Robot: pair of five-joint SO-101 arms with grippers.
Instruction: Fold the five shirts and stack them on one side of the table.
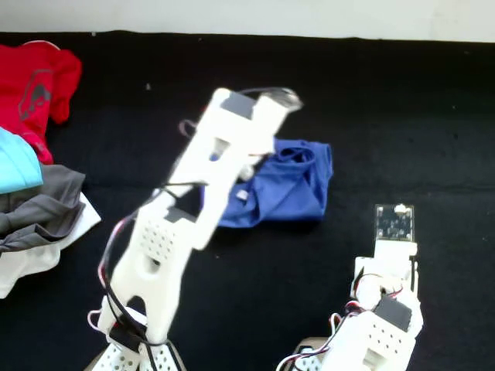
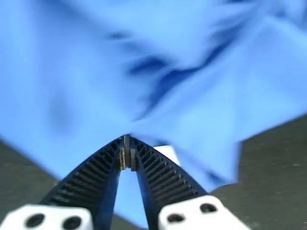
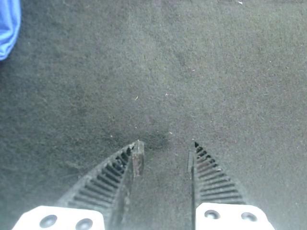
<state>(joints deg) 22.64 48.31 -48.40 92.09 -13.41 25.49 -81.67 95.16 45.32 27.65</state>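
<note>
Left gripper (image 2: 125, 154): your left wrist view has the ribbed black fingers (image 2: 96, 172) brought together tip to tip, with nothing pinched at the tips.
Blue shirt (image 1: 288, 185): crumpled in a loose heap near the middle of the table, not folded. In the left wrist view the cloth hangs close ahead of the fingertips, and more of it shows through the gap lower down between the fingers.
Left arm (image 1: 203, 189): from the high view you see it stretched from the near edge out over the blue shirt's left side, covering that part of the cloth.
Right gripper (image 3: 165, 147): fingers parted by a modest gap, nothing between them, bare black surface beneath.
Right arm (image 1: 387, 309): low at the near right of the table, well apart from the blue shirt; a strip of that blue cloth sits at the edge of your right wrist view.
Pile: four more shirts are bunched at the table's left edge, none folded.
Red shirt (image 1: 37, 86): farthest back in the pile.
Light blue shirt (image 1: 15, 164): just in front of the red one, touching it.
Grey shirt (image 1: 45, 202): rumpled, lying over the white one.
White shirt (image 1: 35, 253): nearest you, poking out from under the grey.
Table (image 1: 402, 116): covered in black cloth.
</note>
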